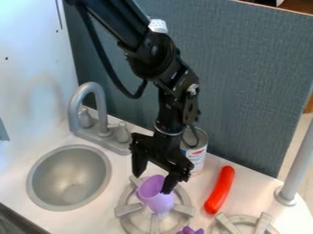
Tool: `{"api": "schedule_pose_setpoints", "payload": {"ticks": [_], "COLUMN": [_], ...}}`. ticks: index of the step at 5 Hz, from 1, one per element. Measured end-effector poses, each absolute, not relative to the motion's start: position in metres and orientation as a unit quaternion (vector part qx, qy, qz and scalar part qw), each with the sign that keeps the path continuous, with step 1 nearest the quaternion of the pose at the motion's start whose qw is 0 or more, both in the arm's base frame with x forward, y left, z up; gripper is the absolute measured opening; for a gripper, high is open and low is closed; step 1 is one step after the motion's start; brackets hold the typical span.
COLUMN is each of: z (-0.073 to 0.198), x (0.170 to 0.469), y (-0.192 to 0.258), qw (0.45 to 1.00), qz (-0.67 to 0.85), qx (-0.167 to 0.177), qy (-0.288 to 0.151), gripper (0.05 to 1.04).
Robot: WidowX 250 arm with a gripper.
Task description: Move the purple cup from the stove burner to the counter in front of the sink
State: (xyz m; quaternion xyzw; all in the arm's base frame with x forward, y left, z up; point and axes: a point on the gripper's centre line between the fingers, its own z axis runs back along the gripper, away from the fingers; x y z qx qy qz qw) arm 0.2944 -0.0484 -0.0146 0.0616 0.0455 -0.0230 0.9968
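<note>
You have the gripper (153, 182) low over the counter (249, 188), at the rear burner grate (127, 210) beside the sink (67, 178). Its pincer stands wide, one finger on each side of the mouth of the purple cup (158, 199). The finger nearer the sink ends beside the rim, and the other overlaps the cup's upper part; you cannot tell from here whether either one presses on it.

The cup is your nearest thing. It sits on the grate, tilted, with its open mouth up toward the gripper and its closed end down over the grate's middle. The grate's grey arms spread out around it.

Just behind the gripper, toward the counter's back edge, you have a can (196, 157) with a pale label, partly hidden by the arm. On the side away from the sink, a red, sausage-shaped object (220, 189) lies on the counter, apart from the cup, one end pointing toward the back edge. Beyond its near end is a second burner grate (263, 223), cut off by the view's bottom edge. A small purple object (191, 231) shows at that same edge, close to the first grate.

The round sink is set into the counter's left part, with the grey faucet (78, 107) behind it at the counter's back left corner. A grey post (299, 167) stands near the counter's right edge, and a blue-grey panel (250, 91) rises along the back edge.
</note>
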Motion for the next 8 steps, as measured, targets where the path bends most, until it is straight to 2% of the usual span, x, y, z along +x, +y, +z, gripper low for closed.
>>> {"api": "schedule_pose_setpoints", "payload": {"ticks": [1,3,4,5,6,8], "z": [-0.025,-0.041,-0.063,-0.074,-0.074,-0.075], "x": [0.289,0.303,0.314,0.319,0.319,0.310], "y": [-0.048,-0.054,-0.065,-0.070,-0.074,-0.066], "qw": [0.996,0.995,0.995,0.994,0.994,0.993], "qz": [-0.024,-0.042,-0.037,-0.038,-0.040,-0.035], "qx": [0.064,0.053,0.030,0.018,0.008,0.028], "qy": [0.064,0.076,0.089,0.098,0.100,0.108], "gripper": [0.996,0.996,0.996,0.994,0.941,0.401]}}
